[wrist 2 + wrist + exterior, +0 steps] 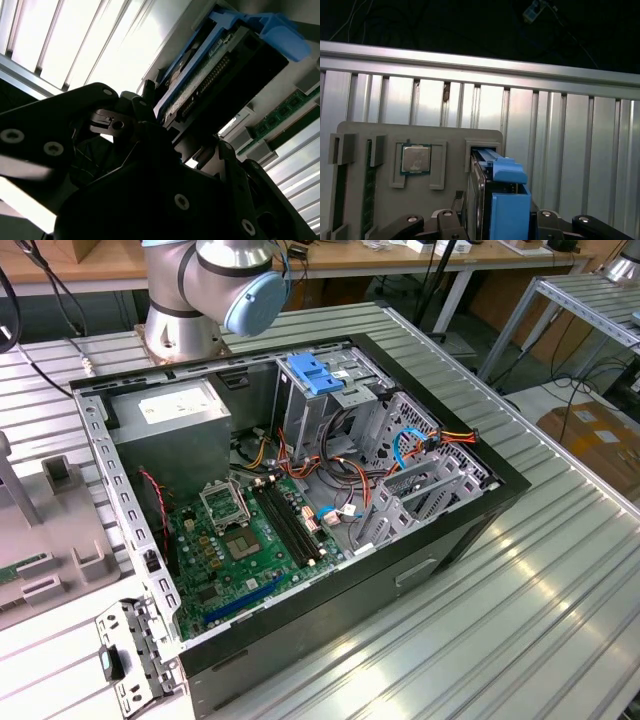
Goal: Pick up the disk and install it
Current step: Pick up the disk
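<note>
In both wrist views the disk (pixel 492 200) (pixel 210 75), a grey drive with blue plastic side rails, stands on edge with its far end at a slot in the grey holder plate (pixel 385 200). My gripper (pixel 497 217) (pixel 185 135) straddles it. One dark finger (pixel 460 205) is beside one flat side and the other finger (pixel 538 215) beside the opposite side, but the gripper is not yet shut on the disk. The second wrist view shows the disk's connector edge. I cannot tell whether the disk is raised out of the slot.
The open computer case (pixel 440 530) lies on the slatted aluminium table, with a light-blue bracket (pixel 315 375) on its drive cage, a grey power supply (pixel 170 415), a motherboard (pixel 240 540) and loose cables. The holder plate also carries a processor chip (pixel 416 159) and memory sticks (pixel 280 115). The arm's base (pixel 190 300) stands behind the case.
</note>
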Robot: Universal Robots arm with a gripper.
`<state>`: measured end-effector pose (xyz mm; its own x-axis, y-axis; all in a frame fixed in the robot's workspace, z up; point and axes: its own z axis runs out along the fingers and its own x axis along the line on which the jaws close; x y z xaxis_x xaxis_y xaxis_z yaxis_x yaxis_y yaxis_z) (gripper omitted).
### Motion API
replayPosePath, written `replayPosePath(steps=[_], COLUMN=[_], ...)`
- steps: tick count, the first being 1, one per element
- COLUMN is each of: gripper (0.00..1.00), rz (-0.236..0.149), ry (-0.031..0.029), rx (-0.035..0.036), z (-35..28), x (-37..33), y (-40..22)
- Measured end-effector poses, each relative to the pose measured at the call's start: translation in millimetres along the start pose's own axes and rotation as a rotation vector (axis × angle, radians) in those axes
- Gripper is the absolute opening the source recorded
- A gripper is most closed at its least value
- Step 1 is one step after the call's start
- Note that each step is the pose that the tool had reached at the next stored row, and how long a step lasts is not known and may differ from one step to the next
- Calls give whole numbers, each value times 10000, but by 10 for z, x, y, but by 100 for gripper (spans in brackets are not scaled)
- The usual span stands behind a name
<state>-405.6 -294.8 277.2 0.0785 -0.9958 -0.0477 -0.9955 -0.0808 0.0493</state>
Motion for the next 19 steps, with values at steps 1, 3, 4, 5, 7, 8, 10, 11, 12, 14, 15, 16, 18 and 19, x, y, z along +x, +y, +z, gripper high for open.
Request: replayPosePath(steps=[1,3,4,5,7,8,10,11,12,14,15,16,18,19], gripper=[54,54,54,53,40,37,37,37,37,37,37,37,37,37], rz=[0,0,0,0,0,0,0,0,0,0,0,0,0,0], ry=[0,0,0,0,0,0,0,-1,0,0,-1,-1,-1,0], rx=[1,1,1,1,1,1,1,1,1,1,1,1,2,1], z=[1,1,1,1,1,1,2,2,1,2,2,3,3,3], x=[0,0,0,0,0,0,0,0,0,0,0,0,0,0], y=[0,0,0,0,0,0,0,0,0,0,0,0,0,0])
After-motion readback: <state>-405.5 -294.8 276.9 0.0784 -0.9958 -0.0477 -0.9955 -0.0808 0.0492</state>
